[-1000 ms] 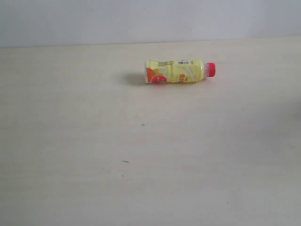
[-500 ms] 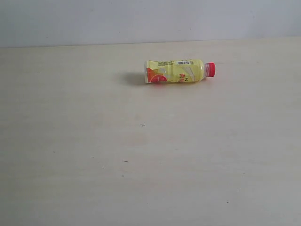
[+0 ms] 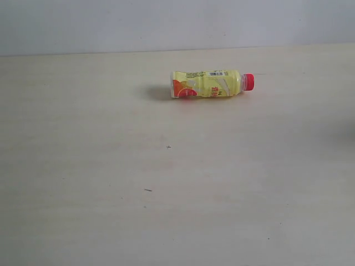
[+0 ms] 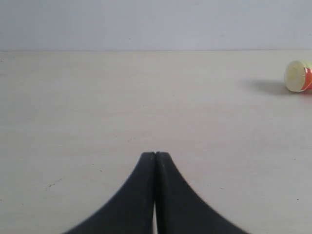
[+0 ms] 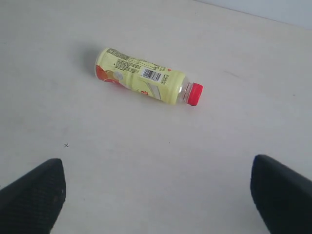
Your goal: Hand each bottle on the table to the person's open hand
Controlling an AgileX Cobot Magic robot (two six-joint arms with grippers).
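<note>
One bottle shows: yellow-labelled with a red cap (image 3: 206, 83), lying on its side on the beige table (image 3: 166, 183), cap pointing right. The right wrist view looks down on the same bottle (image 5: 144, 82), which lies well ahead of my right gripper (image 5: 158, 183); that gripper is wide open with nothing between its fingers. My left gripper (image 4: 155, 155) is shut on nothing, low over the table, and the bottle's base (image 4: 298, 76) lies far off to its side. No hand is in view. Neither gripper appears in the exterior view.
A pale wall (image 3: 166, 22) runs behind the table's far edge. A few tiny dark specks (image 3: 168, 147) mark the tabletop. A faint shadow touches the table's right edge in the exterior view.
A faint shadow at the right edge of the exterior view has shifted slightly. The bottle has not moved.
</note>
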